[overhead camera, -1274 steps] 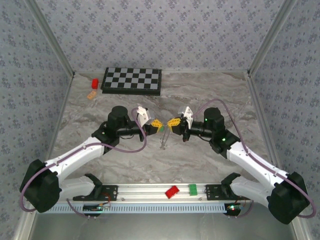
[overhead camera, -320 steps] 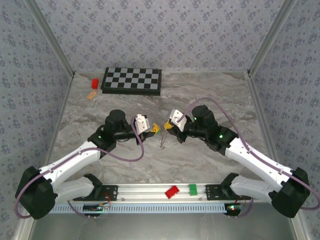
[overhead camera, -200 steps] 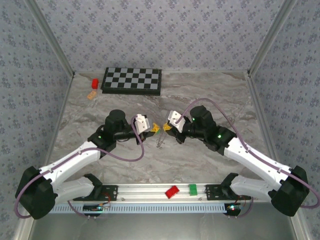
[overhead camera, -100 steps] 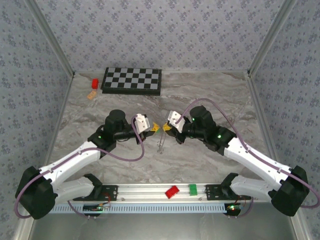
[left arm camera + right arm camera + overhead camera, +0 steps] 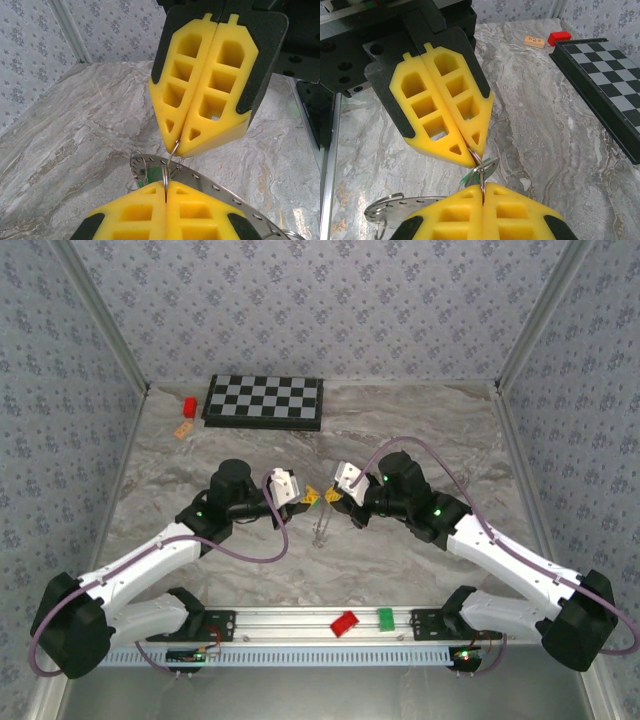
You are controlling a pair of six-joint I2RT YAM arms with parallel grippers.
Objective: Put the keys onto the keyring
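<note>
Both grippers meet tip to tip above the middle of the table. My left gripper [image 5: 312, 498] [image 5: 166, 186] is shut on a thin wire loop standing edge-on. Facing it, my right gripper [image 5: 332, 497] [image 5: 483, 187] is shut on another thin wire loop that hooks into the first. The keyring [image 5: 217, 184] [image 5: 395, 205], a flat grey band with small holes, hangs just below the tips. One key [image 5: 490, 166] with a green head [image 5: 152, 174] dangles between the two grippers. A few small loose wire rings [image 5: 137, 164] hang beside it.
A chessboard [image 5: 263, 401] lies at the back left, with a red block [image 5: 189, 405] and a tan block [image 5: 183, 428] beside it. On the front rail sit a red block [image 5: 345, 623] and a green block [image 5: 385, 618]. Patterned walls close three sides.
Since the oldest frame both wrists have turned and the tips have drawn close together. Over the last second the arms have hardly moved and both grippers stay shut.
</note>
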